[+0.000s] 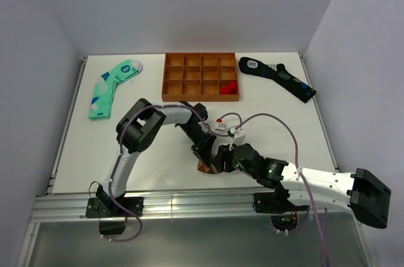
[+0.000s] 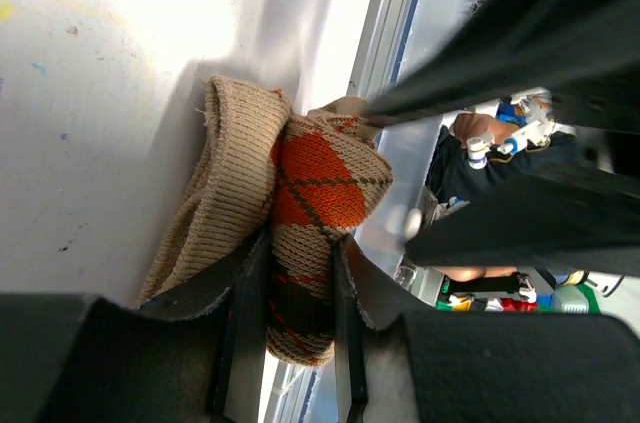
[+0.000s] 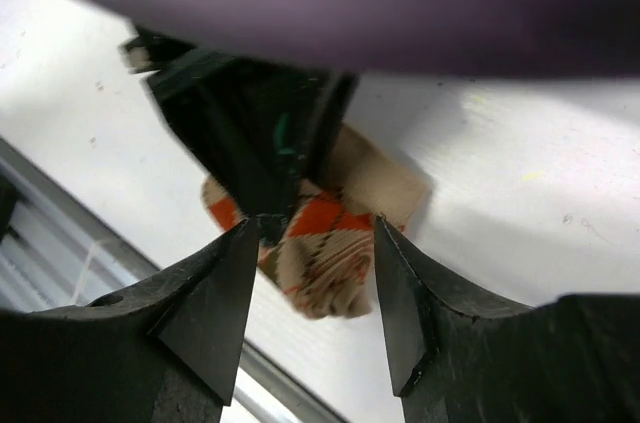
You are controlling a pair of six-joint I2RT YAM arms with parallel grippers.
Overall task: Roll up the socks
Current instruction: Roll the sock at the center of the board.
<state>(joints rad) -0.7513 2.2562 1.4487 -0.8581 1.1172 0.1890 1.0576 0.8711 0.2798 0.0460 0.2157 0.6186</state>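
The tan-brown argyle sock [image 2: 320, 193] with orange-red diamonds is rolled into a bundle near the table's front edge. Only a sliver of it [image 1: 207, 168] shows in the top view, under both grippers. My left gripper [image 2: 290, 288] is shut on the rolled part, one finger on each side, with the ribbed cuff [image 2: 225, 178] lying to the left. In the right wrist view the sock [image 3: 325, 243] lies below and between my right gripper's [image 3: 315, 283] spread fingers. The right gripper is open and empty, and the left gripper's black body is just beyond it.
An orange compartment tray [image 1: 201, 77] with a red item stands at the back centre. A mint-green sock [image 1: 112, 87] lies back left, a black sock [image 1: 276, 76] back right. The table's metal front rail [image 1: 189, 201] runs just below the sock.
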